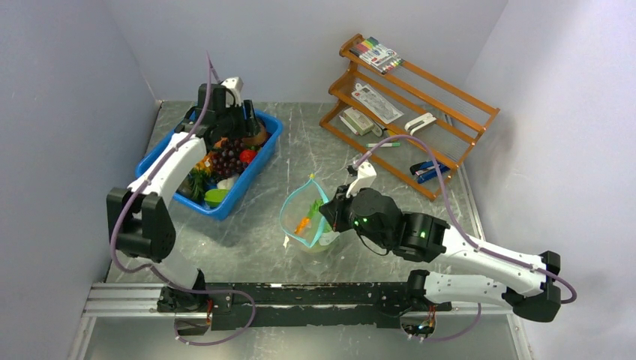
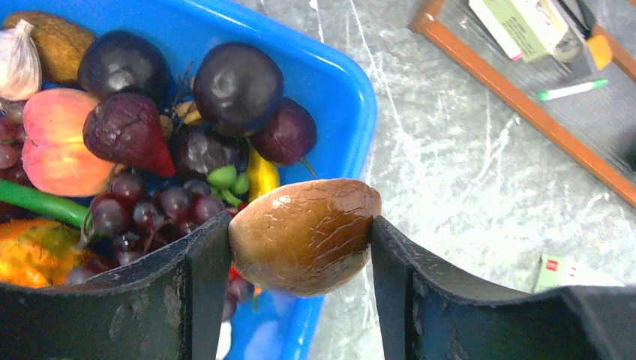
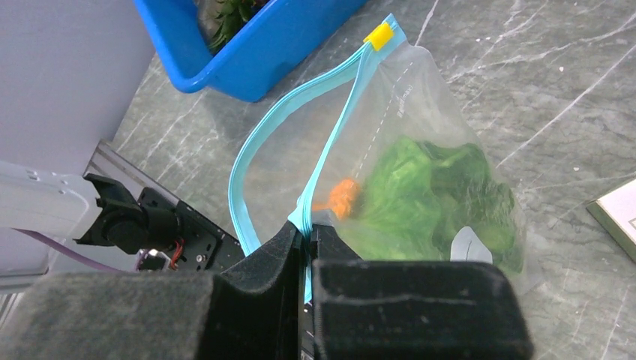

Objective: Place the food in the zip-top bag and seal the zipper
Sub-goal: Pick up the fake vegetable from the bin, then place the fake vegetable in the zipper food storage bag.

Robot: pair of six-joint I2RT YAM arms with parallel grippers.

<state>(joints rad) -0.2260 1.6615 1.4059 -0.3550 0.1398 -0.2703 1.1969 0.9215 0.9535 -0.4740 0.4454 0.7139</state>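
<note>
Though walls (image 1: 67,112) plain, table (image 1: 300,142) grey-veined.

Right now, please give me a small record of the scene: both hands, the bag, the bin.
Left hand: closed on the brown fruit, at the blue bin edge
Right hand: pinching the zipper
Zip-top bag: mouth open
In bag: lettuce, orange piece
In bin: grapes, dark round fruits, more

Soft even light; glossy glare on the brown round fruit (image 2: 304,236).
</note>
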